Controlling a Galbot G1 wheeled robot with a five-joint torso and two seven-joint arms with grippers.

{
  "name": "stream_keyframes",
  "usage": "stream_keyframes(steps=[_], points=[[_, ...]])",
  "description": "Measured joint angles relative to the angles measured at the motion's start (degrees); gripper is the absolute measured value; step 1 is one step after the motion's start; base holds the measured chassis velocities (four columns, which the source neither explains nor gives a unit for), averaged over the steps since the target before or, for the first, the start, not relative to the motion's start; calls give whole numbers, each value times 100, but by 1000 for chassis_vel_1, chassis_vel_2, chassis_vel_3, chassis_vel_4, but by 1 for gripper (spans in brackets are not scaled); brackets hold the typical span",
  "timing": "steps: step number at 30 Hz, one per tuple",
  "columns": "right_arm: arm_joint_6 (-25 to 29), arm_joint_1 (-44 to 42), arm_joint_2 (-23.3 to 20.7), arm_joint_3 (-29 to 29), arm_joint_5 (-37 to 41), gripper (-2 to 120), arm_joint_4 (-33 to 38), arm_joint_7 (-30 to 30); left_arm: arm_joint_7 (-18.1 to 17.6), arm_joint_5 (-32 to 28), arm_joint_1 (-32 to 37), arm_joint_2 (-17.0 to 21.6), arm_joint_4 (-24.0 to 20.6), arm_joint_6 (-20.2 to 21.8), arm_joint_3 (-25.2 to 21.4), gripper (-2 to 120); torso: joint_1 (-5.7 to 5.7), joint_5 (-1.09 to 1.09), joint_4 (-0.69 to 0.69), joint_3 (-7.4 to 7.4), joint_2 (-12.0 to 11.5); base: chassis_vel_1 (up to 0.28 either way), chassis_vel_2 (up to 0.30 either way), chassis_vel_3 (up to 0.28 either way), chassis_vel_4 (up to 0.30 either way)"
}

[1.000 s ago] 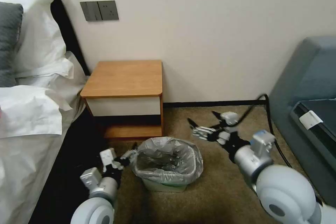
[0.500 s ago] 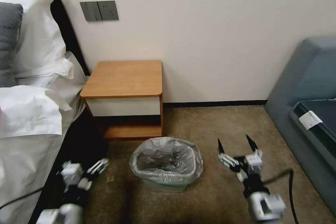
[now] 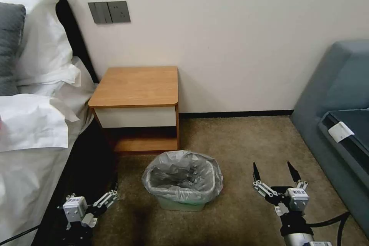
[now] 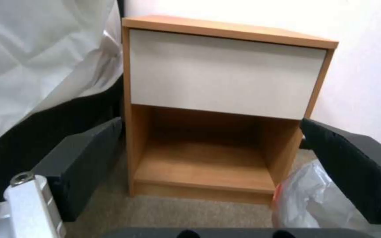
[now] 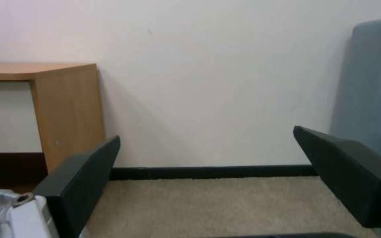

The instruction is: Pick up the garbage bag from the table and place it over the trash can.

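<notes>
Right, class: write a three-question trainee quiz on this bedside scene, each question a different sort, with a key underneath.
1. True or false: the garbage bag lies on the table.
2. Multiple choice: where does the trash can stand? A) on the bed B) on the carpet in front of the table C) on the sofa
3. Fill in: the left end effector and the right end effector both have their fingers ____.

Key:
1. False; it lines the trash can, folded over the rim.
2. B
3. open, holding nothing, one on each side of the can.
</notes>
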Motion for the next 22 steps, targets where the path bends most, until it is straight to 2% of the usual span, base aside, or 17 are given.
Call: stream_keyframes(steps=[22], points=[[-47,35,-21,-21,29,100,11,18,-21,-6,-24,3,4,21,13,100,0,0,0,0,0,0,0,0,0]])
